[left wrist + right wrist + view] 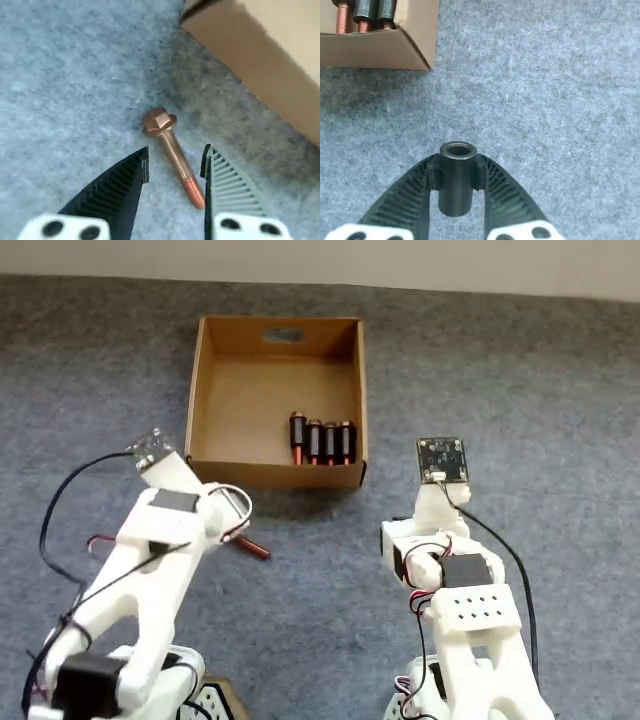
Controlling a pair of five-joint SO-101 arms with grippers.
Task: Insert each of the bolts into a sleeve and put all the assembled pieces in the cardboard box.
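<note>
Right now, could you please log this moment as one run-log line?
left gripper: open over loose bolt | right gripper: shut on sleeve | cardboard box: four assembled pieces inside

Cardboard box (203, 390) sits toward the table's far edge, top open. Its walls block a low approach. Inside, four assembled pieces (322, 442) crowd the near right corner; the rest of the floor is free. The bolt (175, 157) lies near the box's near wall, between the spread fingers of the left gripper (176, 148). Open table separates the box corner from the right gripper (456, 162), clamped on a sleeve (456, 185).
</note>
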